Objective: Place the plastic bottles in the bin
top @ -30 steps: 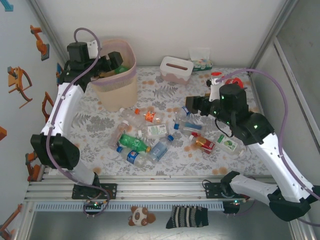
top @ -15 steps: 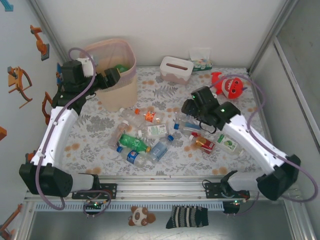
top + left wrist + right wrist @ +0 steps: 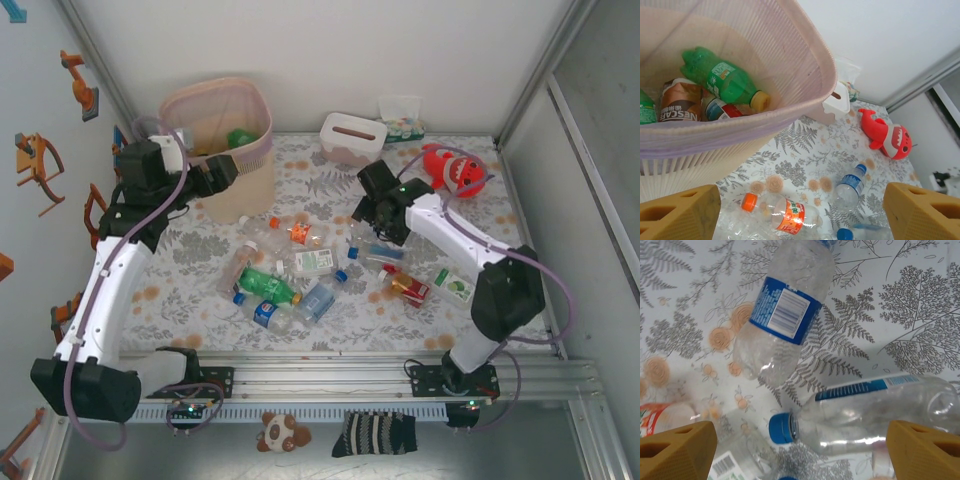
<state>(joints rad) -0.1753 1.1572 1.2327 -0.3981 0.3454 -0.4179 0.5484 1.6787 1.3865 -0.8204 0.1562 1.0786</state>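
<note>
The beige bin [image 3: 242, 188] with its pink liner stands at the back left. Inside it lie a green bottle [image 3: 722, 80] and a brown-labelled one [image 3: 679, 102]. My left gripper [image 3: 215, 172] hovers open by the bin's front-left rim [image 3: 810, 65], holding nothing. Several plastic bottles lie scattered mid-table, among them an orange-labelled one [image 3: 785, 212], a green one [image 3: 265, 283] and a red-labelled one [image 3: 408, 288]. My right gripper [image 3: 370, 215] hangs open just above a blue-labelled bottle [image 3: 785, 310] and a clear blue-capped bottle [image 3: 865, 410], which lies across the gap between its fingers.
A red shark plush [image 3: 455, 170] sits at the back right. A white tissue box [image 3: 352, 138] stands behind the bottle pile, with small items [image 3: 402, 115] in the back corner. Walls close in the table on three sides.
My left gripper has drawn back from over the bin to its front-left side. The right arm has swung round and brought its gripper low over the blue-capped bottles.
</note>
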